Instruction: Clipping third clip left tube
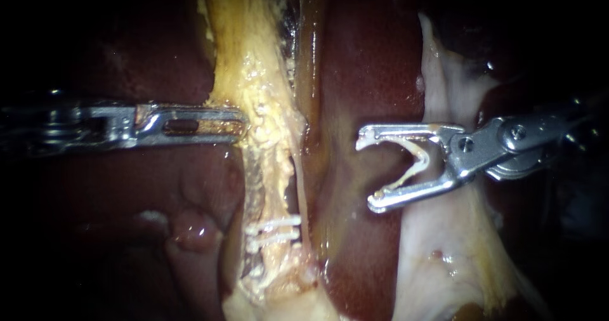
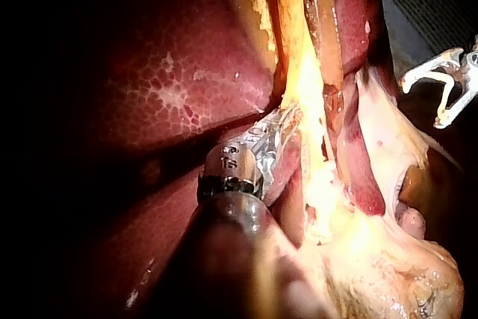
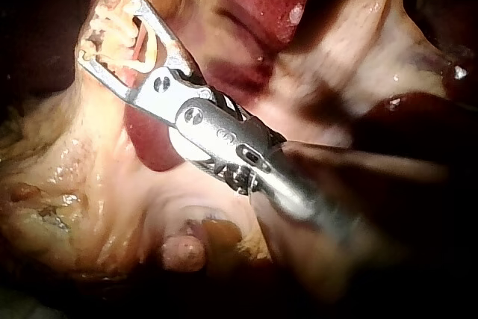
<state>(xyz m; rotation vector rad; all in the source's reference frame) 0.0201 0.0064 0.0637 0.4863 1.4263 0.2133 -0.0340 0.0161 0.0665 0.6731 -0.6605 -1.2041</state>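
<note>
1. The left instrument [image 1: 240,127] reaches in level from the left. Its end effector is closed, jaws together, with the tips pinching the yellow tissue at the edge of the left tube [image 1: 266,105].
2. The right instrument [image 1: 369,170] comes in from the right, its shaft sloping slightly down toward the tip. Its end effector is spread wide and carries a loaded clip [image 1: 415,162], a pale V whose legs rest against both jaws.
3. In the endoscope view the left tube runs from top to bottom between the two instruments. Two clips [image 1: 274,229] sit across it close together, lower down than the left instrument's tip.
4. The right jaws open toward the tube but stand apart from it, with a strip of dark red liver [image 1: 361,73] bare between them.
5. A pale tissue band [image 1: 444,86] lies behind the right instrument.
</note>
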